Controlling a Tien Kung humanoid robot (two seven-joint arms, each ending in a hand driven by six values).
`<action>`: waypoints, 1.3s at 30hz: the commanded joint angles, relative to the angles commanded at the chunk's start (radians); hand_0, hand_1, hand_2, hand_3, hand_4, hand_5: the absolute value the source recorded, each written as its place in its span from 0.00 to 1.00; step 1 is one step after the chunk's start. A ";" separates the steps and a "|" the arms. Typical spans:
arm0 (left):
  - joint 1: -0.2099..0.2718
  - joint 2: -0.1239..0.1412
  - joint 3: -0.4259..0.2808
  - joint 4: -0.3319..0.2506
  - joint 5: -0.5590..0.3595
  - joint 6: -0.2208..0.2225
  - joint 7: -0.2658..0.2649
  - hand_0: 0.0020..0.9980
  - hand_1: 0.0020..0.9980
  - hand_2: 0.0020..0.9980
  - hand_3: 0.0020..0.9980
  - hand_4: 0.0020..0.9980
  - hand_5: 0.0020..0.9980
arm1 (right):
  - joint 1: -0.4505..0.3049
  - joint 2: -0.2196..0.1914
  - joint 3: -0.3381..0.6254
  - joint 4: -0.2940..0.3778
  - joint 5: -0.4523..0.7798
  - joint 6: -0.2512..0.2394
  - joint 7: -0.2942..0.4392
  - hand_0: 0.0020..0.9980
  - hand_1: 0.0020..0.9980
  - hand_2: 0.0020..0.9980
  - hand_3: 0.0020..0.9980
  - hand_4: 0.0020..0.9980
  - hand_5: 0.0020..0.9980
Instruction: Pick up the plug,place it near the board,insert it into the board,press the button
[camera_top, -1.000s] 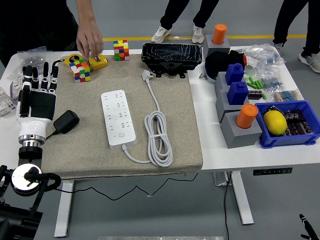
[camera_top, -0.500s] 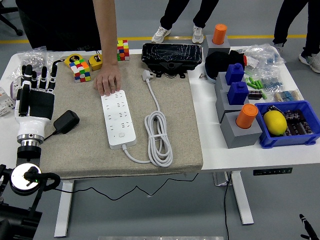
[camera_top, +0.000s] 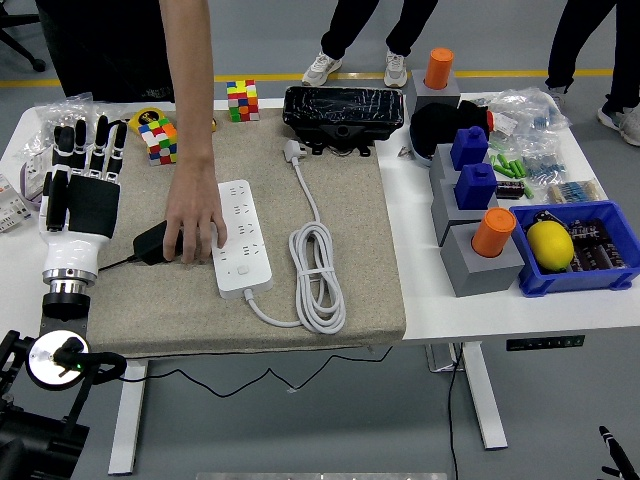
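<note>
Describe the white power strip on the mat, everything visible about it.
The white plastic power strip lies flat on the beige fabric mat, long axis running away from the table's near edge. Rows of sockets cover its top. Its white cable leaves the near end, coils beside it and ends in a white plug. A person's hand rests at its left edge.

A person's hand covers the right part of the black plug, so the grip can't be made out. It also hides the power strip's left edge. The person is cut off at the top edge.
</note>
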 joint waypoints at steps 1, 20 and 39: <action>-0.001 0.000 0.000 0.001 0.001 -0.003 -0.001 0.92 0.98 0.91 0.85 1.00 0.35 | 0.000 0.000 0.000 0.000 0.000 0.000 0.000 1.00 0.86 0.78 0.84 1.00 1.00; -0.013 0.043 -0.061 0.006 0.352 0.146 0.022 0.99 0.96 0.94 0.96 1.00 0.74 | -0.003 0.005 0.002 0.000 -0.002 0.006 0.004 1.00 0.86 0.78 0.84 1.00 1.00; -0.089 0.185 -0.079 -0.129 1.136 0.261 0.448 1.00 1.00 1.00 1.00 1.00 0.56 | 0.007 0.004 0.000 0.000 -0.004 0.001 0.002 1.00 0.86 0.78 0.84 1.00 1.00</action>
